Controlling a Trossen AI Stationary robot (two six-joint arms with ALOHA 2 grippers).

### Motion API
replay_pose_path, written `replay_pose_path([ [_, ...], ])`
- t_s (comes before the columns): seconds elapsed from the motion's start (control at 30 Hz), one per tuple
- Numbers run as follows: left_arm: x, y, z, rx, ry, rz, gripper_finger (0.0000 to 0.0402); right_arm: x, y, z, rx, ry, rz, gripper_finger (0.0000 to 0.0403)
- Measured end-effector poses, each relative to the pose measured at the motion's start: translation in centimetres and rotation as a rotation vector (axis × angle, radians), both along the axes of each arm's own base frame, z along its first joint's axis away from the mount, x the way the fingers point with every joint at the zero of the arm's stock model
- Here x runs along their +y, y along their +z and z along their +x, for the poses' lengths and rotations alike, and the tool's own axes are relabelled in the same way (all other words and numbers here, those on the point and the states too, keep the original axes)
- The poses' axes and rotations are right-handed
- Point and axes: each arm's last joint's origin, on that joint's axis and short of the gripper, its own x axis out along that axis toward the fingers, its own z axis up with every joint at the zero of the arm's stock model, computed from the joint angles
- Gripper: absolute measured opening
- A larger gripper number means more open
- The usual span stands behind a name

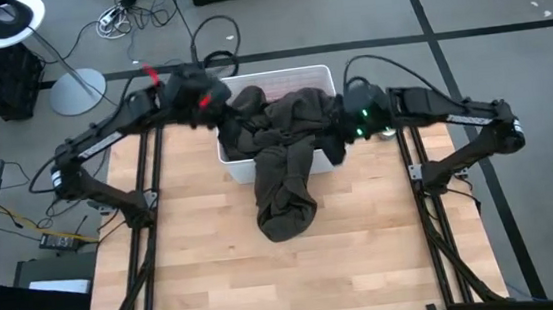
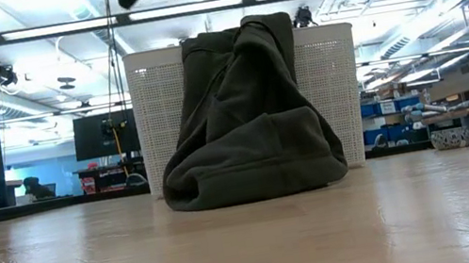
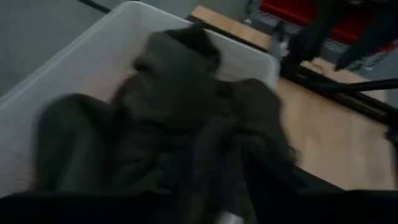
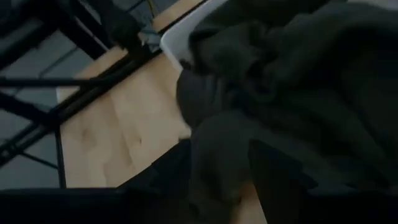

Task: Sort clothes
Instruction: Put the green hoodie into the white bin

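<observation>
A large olive-green garment [image 1: 285,189] spills out of the white bin [image 1: 280,74], hanging over its near rim with its lower end bunched on the table [image 2: 250,138]. More dark cloth [image 1: 247,105] lies in the bin. My left gripper [image 1: 220,102] hovers over the bin's left part, above the cloth [image 3: 174,106]. My right gripper [image 1: 342,127] is at the bin's right near corner, open, its fingers in the air above the olive garment [image 4: 298,93]. My right gripper [image 4: 221,180] is open and empty above the olive garment [image 4: 217,149], coming at it from the table's right side.
The bin's white latticed wall [image 2: 156,116] stands at the table's far middle. Bare wooden tabletop [image 1: 298,284] lies near, left and right of the garment. Black frame rails [image 1: 146,217] run along both sides of the table.
</observation>
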Motion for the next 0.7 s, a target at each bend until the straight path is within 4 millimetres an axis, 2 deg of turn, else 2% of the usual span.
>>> replay_pose_path([
  [0.17, -4.2, -1.0, 0.1, 0.012, -0.009, -0.030, 0.0137, 4.1, -0.2, -0.9, 0.061, 0.034, -0.056, 0.0157],
  [0.27, -6.7, -2.4, 1.0, -0.006, -0.033, -0.068, 0.0137, 6.3, -1.3, -0.9, 0.078, 0.045, -0.075, 0.0155],
  [0.53, -12.4, -7.7, 2.8, -0.030, -0.010, -0.166, 0.0133, 10.8, -7.9, -0.3, 0.088, 0.072, 0.021, 0.0147],
  [0.7, -14.8, -11.2, 2.6, -0.016, 0.034, -0.245, 0.0131, 12.2, -12.3, -0.5, 0.107, 0.058, 0.089, 0.0146],
])
